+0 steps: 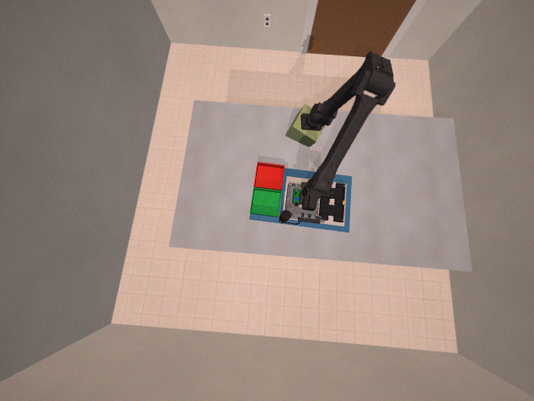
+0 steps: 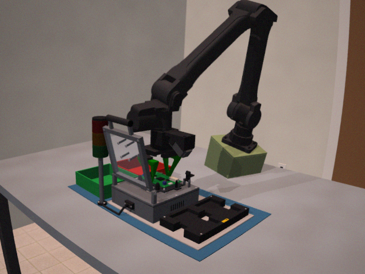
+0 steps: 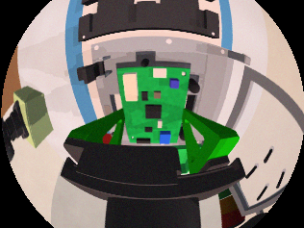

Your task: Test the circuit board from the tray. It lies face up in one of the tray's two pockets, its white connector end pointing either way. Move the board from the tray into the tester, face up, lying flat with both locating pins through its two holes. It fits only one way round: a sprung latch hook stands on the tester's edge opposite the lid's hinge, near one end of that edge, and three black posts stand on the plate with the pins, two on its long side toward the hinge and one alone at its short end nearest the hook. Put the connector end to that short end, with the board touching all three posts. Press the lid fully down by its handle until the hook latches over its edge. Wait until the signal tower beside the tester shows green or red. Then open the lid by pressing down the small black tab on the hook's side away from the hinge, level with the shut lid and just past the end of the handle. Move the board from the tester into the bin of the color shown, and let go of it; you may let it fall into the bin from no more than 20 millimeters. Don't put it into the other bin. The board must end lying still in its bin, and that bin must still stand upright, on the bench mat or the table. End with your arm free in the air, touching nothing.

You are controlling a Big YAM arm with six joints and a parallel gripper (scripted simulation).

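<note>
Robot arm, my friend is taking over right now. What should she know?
Gripper: shut on the circuit board, holding it at the tester plate under the raised lid.
Tray: both pockets bare.
Signal tower: no lamp lit.
Red bin and green bin: nothing in them.
Left: release the board, latch the lid, wait for the lamp, unlatch, bin the board.

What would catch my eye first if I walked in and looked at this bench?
Probably the tall black arm, bent over a grey tester box whose clear lid stands propped open. Its gripper, with bright green fingers, is shut on a green circuit board right at the tester's plate. Beside the tester stand a red bin and a green bin, and an empty black tray lies on its other side.
</note>
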